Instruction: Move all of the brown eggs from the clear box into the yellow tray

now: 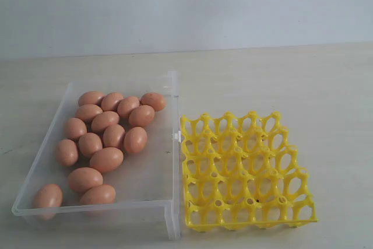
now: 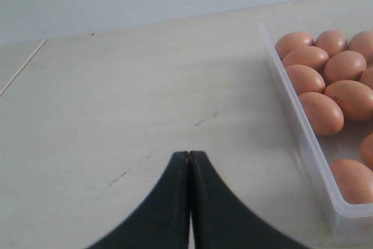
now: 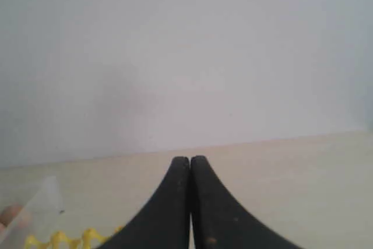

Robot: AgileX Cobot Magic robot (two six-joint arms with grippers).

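The left gripper (image 2: pixel 189 154) and right gripper (image 3: pixel 190 158) have jaws clenched, empty. The brown eggs (image 1: pixel 106 122) lie in the clear box (image 1: pixel 152 167) on the worktop (image 1: pixel 280 80), with the yellow tray (image 1: pixel 242 157) just beside it; the wrist views cut both off.

Background: table (image 1: pixel 303 74) was pale beige, matte, with faint grain. Plain grey-white wall (image 1: pixel 186 4) met the table along its far edge. Dark scuff marks (image 2: pixel 203 122) lay on the table, well short of the wall. A thin seam (image 2: pixel 23 65) ran obliquely, nearer the wall.
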